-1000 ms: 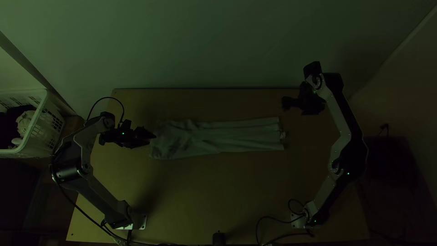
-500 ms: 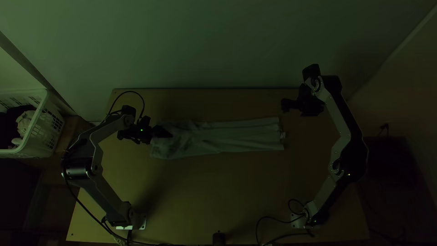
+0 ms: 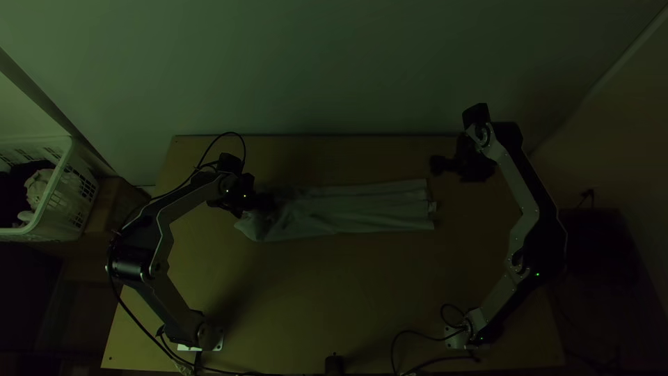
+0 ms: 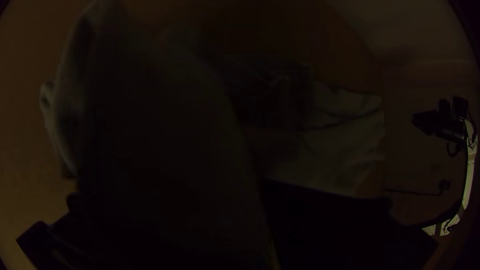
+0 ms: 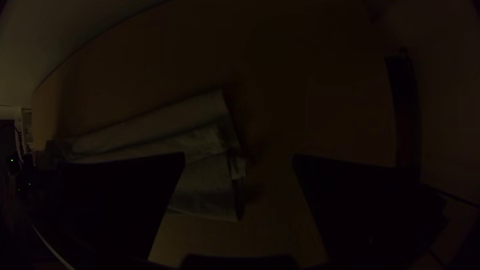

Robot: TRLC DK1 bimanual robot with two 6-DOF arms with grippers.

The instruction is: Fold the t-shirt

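Observation:
The pale t-shirt (image 3: 362, 209) lies across the table as a long folded strip, its left end bunched. At that end is my left gripper (image 3: 268, 202), partly over the cloth. In the left wrist view a raised flap of the t-shirt (image 4: 75, 115) hangs over one finger, and my left gripper (image 4: 267, 225) is open. My right gripper (image 3: 440, 165) is above and beyond the strip's right end, apart from it. The right wrist view has my right gripper (image 5: 240, 165) open, with the t-shirt's layered end (image 5: 205, 190) below and to one side.
A white basket (image 3: 52, 209) holding cloth stands left of the table. The wooden table (image 3: 348, 292) has bare surface in front of the t-shirt and behind it. A small black object (image 3: 335, 365) is at the near edge, with cables around the right arm's base.
My left gripper has moved rightward over the t-shirt's left end, whose edge has shifted right and is now lifted. The right gripper has stayed nearly in place, its arm shifting slightly.

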